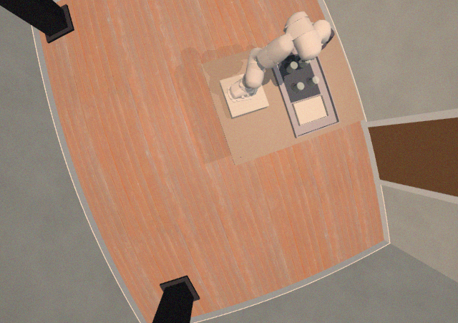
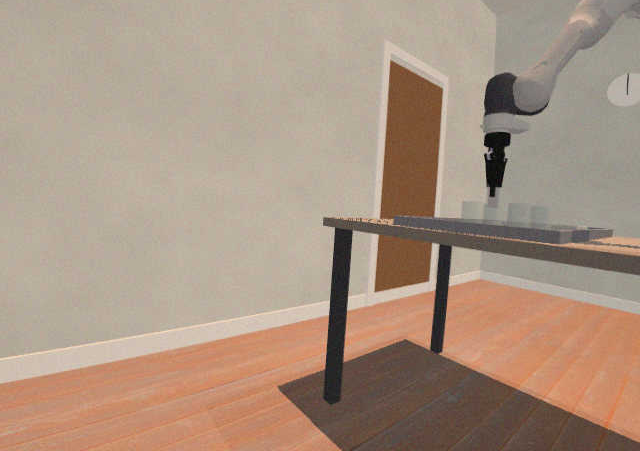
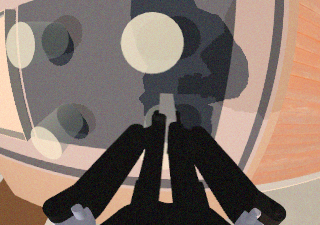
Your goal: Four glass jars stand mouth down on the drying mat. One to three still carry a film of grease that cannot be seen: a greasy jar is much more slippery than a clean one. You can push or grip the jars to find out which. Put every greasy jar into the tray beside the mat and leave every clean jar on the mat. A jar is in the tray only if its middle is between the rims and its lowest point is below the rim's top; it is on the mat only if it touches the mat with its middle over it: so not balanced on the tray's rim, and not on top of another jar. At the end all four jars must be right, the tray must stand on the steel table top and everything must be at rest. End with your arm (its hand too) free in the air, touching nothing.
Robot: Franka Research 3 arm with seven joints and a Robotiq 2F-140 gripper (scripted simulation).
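Note:
My gripper (image 2: 492, 197) (image 3: 165, 103) is shut and empty. Its tips are near jar-top height in the exterior view; the arm hides it in the top view. Four pale jars stand mouth down on the dark mat (image 1: 313, 92) (image 3: 102, 80). Farther from the tray stand one jar (image 1: 293, 65) (image 3: 152, 42) and another (image 1: 307, 63) (image 3: 151, 116), partly hidden by the arm and fingers. Nearer the tray stand a third jar (image 1: 300, 86) (image 3: 20, 45) and a fourth (image 1: 315, 79) (image 3: 46, 142). Contact is unclear. The cream-floored tray (image 1: 310, 110) lies beside the mat.
A raised grey-mauve border (image 1: 289, 116) (image 3: 255, 45) surrounds the mat and tray. The robot base plate (image 1: 245, 108) stands on the tan table (image 1: 258, 135), left of this border in the top view. The arm (image 1: 275, 51) reaches over the mat's upper end.

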